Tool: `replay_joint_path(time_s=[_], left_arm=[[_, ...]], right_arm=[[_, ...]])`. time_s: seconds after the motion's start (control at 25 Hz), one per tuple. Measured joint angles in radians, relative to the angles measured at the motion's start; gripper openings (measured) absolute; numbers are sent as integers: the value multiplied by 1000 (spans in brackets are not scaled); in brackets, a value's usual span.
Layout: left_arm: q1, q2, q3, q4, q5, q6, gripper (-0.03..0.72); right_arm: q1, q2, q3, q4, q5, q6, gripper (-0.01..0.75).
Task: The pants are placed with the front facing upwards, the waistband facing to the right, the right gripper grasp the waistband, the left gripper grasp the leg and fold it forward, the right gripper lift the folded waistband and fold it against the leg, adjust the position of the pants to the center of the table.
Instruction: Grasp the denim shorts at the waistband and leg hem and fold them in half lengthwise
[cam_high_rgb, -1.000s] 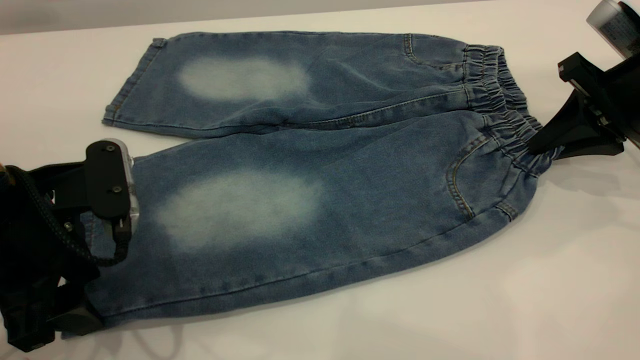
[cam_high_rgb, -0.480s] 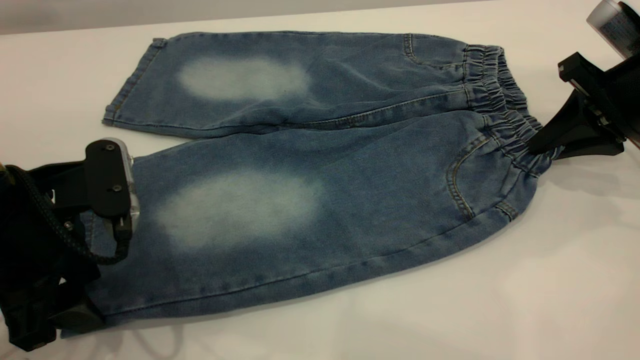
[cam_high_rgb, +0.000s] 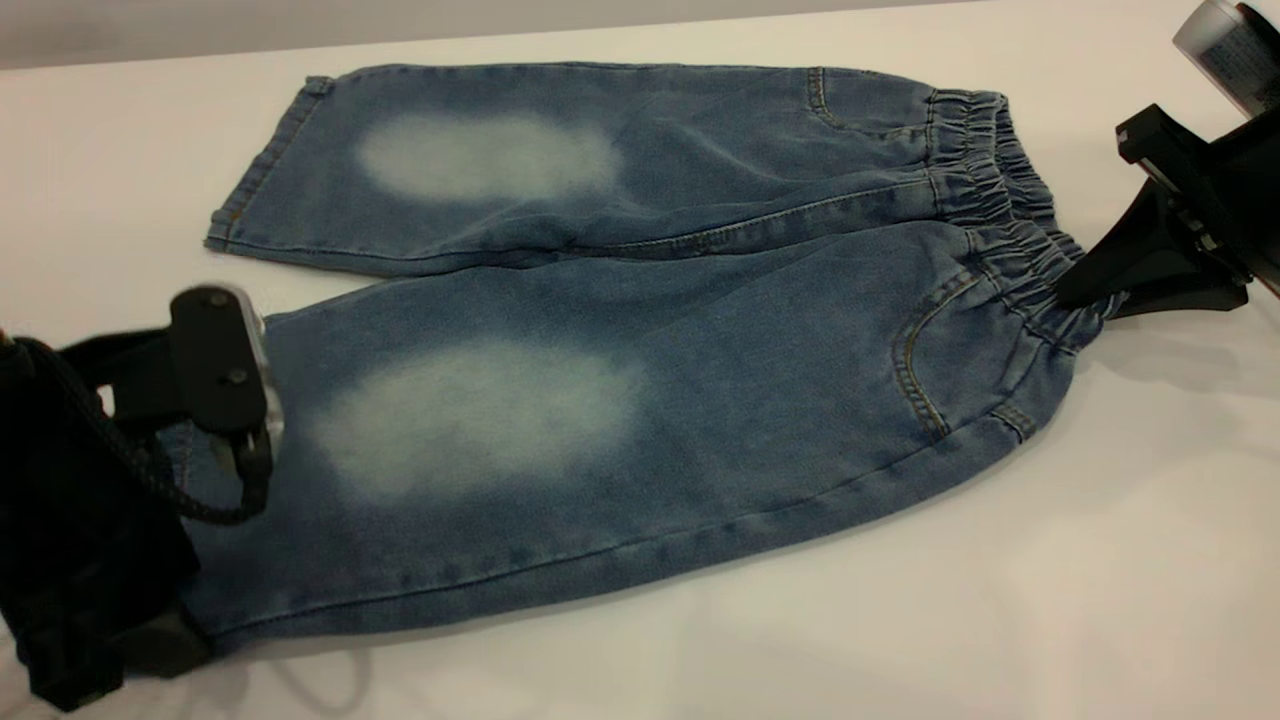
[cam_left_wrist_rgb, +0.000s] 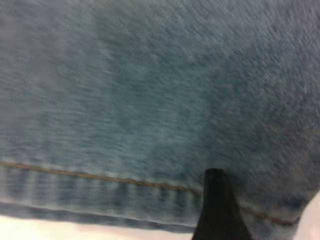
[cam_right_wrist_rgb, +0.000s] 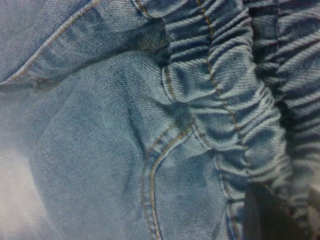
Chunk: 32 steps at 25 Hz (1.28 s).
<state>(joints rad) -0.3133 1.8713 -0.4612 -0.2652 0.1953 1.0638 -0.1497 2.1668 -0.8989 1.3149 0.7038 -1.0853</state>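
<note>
We've got the right gripper (cam_high_rgb: 1085, 285) pinched on the waistband (cam_high_rgb: 1010, 225) at the table's (cam_high_rgb: 900, 620) right side; left gripper (cam_high_rgb: 185, 520) sits at the near leg's hem, grip unclear; pants (cam_high_rgb: 620, 400) lie flat, front up

White tabletop (cam_high_rgb: 900, 620) fills nearly the whole exterior view — smooth, matte, plain, running out of frame at the left, right and near edges. Light comes in soft and even, with a faint warm tint toward the right side; the shadows on the surface are blurred and pale grey, falling toward the near side. Along the far edge the top ends in a straight line, and behind it sits a flat grey band (cam_high_rgb: 300, 25) — wall or backdrop, hard to say which. No window or lamp is in sight.
</note>
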Motion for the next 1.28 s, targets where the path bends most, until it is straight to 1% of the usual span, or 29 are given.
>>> replay_joint_path(time_s=[0.16,0.28,0.4,0.52,0.6,0.64,0.76,0.88,0.96,1.08,1.28], left_arm=[[0,12,-1,1,0,1,408],[0,12,-1,4,-13,1,365],[0,12,-1,4,-29,1,268],[0,12,0,4,-40,1,137],[0,12,0,4,-49,1,72],[0,12,0,4,-52,1,57],[0,10,0,4,-74,1,54],[0,-17,0,4,-101,1,54],[0,-41,-1,4,-100,1,54],[0,-87,-1,4,-84,1,54],[1,-191,0,4,-20,1,54]], right_arm=[[0,0,0,0,5,0,44],[0,0,0,0,6,0,45],[0,0,0,0,9,0,46],[0,0,0,0,12,0,46],[0,0,0,0,19,0,46],[0,0,0,-1,22,0,46],[0,0,0,9,30,0,46],[0,-1,0,15,56,0,46],[0,-2,0,11,80,3,46],[0,-4,8,-13,106,20,46],[0,-7,34,-84,128,68,46]])
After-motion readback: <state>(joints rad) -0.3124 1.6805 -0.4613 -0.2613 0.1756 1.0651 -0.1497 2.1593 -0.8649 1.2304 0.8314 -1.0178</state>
